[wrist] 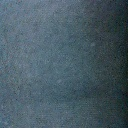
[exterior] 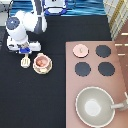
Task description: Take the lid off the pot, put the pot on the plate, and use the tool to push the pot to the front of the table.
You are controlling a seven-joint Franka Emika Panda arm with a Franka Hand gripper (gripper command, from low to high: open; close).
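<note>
**Desk surface: what's on it**

Large flat black desk (exterior: 30,100) carries everything. Small round cream-yellow plate (exterior: 42,69) lies on it at the exterior view's left, with the small pink-beige pot (exterior: 42,61) sitting on that plate. Small cream-white spatula tool (exterior: 25,61) lies flat on the desk just beside the plate, on its left. The robot's gripper (exterior: 26,49) hangs over the desk just above the spatula's upper end. Brown stove top (exterior: 95,82) sits on the desk's right side; on it are the small round pink lid (exterior: 80,50) and a large grey-beige sink (exterior: 95,106). Wrist view shows only dark, uniform surface.
</note>
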